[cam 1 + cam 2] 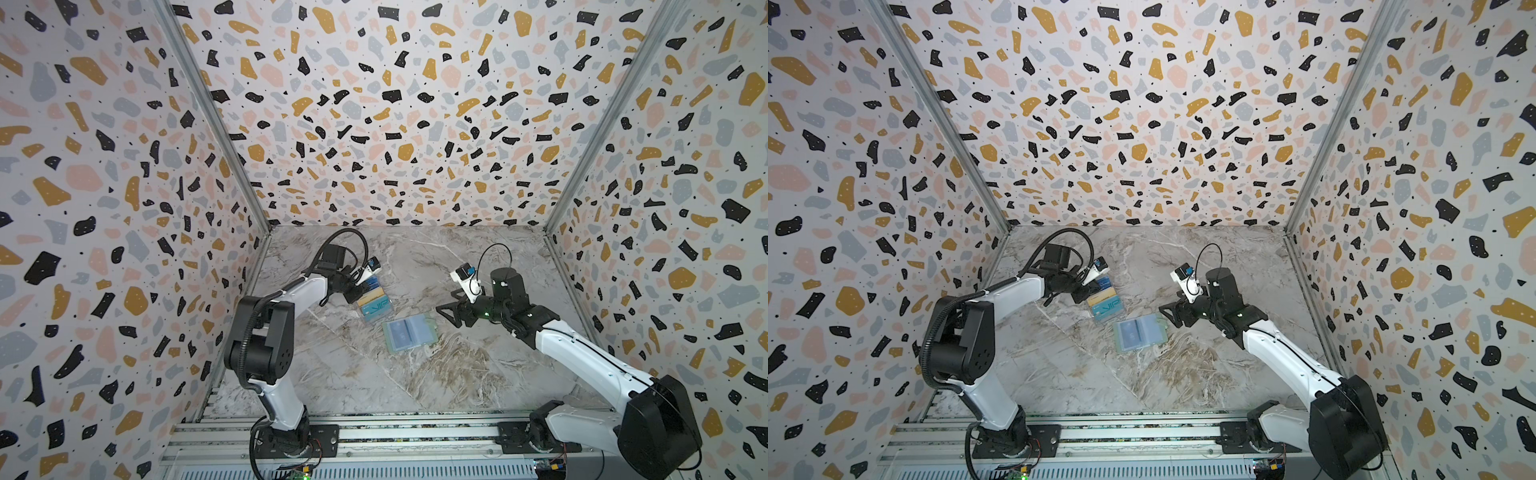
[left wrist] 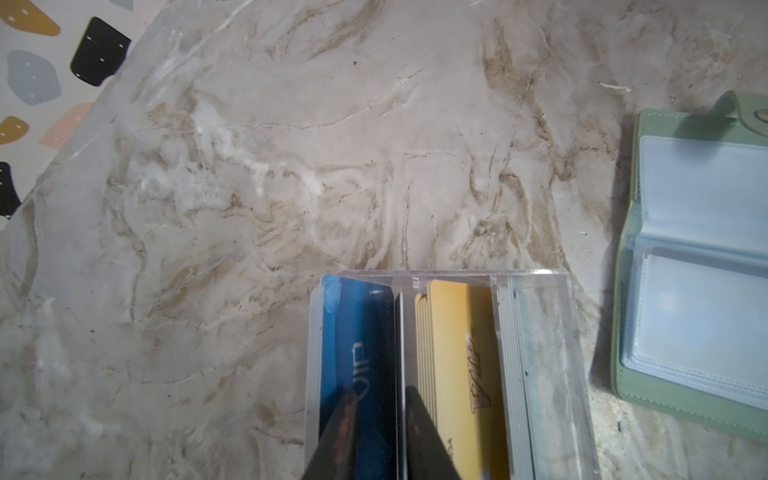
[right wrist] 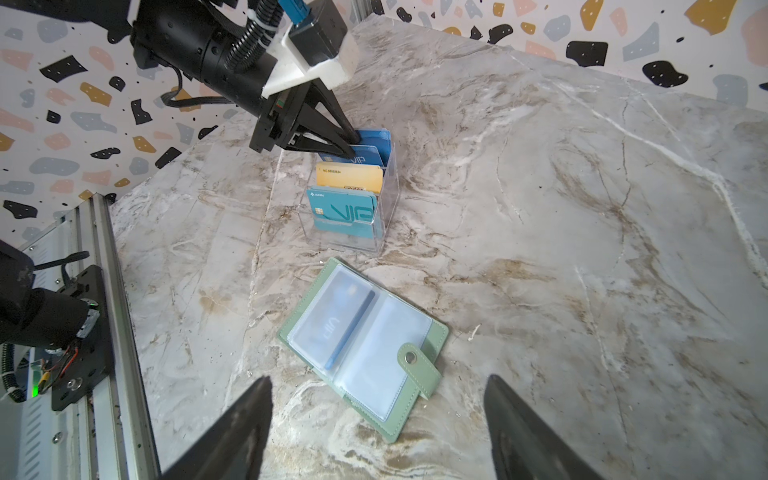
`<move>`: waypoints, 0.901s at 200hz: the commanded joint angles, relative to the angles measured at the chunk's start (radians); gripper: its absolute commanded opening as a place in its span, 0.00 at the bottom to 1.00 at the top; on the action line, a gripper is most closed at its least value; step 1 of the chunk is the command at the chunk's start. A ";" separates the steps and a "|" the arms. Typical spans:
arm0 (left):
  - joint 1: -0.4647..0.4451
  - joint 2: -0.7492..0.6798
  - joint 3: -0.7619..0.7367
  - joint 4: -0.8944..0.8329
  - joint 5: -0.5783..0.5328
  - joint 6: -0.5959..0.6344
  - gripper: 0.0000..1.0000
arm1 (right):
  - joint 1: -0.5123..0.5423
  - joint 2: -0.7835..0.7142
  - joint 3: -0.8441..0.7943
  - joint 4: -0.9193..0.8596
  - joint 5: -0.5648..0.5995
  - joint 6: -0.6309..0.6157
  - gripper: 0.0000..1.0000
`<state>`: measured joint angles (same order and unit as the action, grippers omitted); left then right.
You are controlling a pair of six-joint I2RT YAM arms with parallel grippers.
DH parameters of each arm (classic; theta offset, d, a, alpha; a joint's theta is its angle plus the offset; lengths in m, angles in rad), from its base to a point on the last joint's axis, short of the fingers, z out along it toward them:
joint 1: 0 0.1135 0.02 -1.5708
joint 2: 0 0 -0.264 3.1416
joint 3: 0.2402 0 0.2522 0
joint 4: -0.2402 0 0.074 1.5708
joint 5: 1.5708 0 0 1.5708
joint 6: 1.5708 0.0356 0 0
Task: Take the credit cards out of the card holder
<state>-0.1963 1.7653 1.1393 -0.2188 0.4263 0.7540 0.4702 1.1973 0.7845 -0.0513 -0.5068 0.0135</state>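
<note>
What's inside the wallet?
One blue card shows through a clear sleeve of the wallet; the facing sleeve looks empty. Sleeves stacked underneath are covered.

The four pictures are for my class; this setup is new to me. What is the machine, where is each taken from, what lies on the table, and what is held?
A left arm and a right arm, both robots, stand at the edge of a marble table. The wide pictures come from two overhead cameras; the close ones from a camera on each wrist. On it: a clear rack with a teal card, a gold card and dark blue cards, and an open green wallet with a blue card inside. The left arm's fingers, slightly parted, sit at the dark blue cards; the right arm's fingers hover open and empty.
</note>
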 commanded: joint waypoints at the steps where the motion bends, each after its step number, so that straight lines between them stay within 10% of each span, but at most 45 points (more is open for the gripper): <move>1: 0.007 -0.044 -0.002 0.044 -0.010 -0.026 0.24 | -0.004 -0.043 -0.010 0.030 -0.033 -0.004 0.80; 180: -0.140 -0.409 -0.237 0.205 -0.344 -0.442 0.38 | 0.017 0.007 0.035 -0.032 0.031 0.029 0.79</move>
<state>-0.2798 1.4334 0.9722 -0.0467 0.1432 0.4427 0.4755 1.1900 0.7746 -0.0513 -0.5011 0.0402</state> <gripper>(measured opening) 0.381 0.789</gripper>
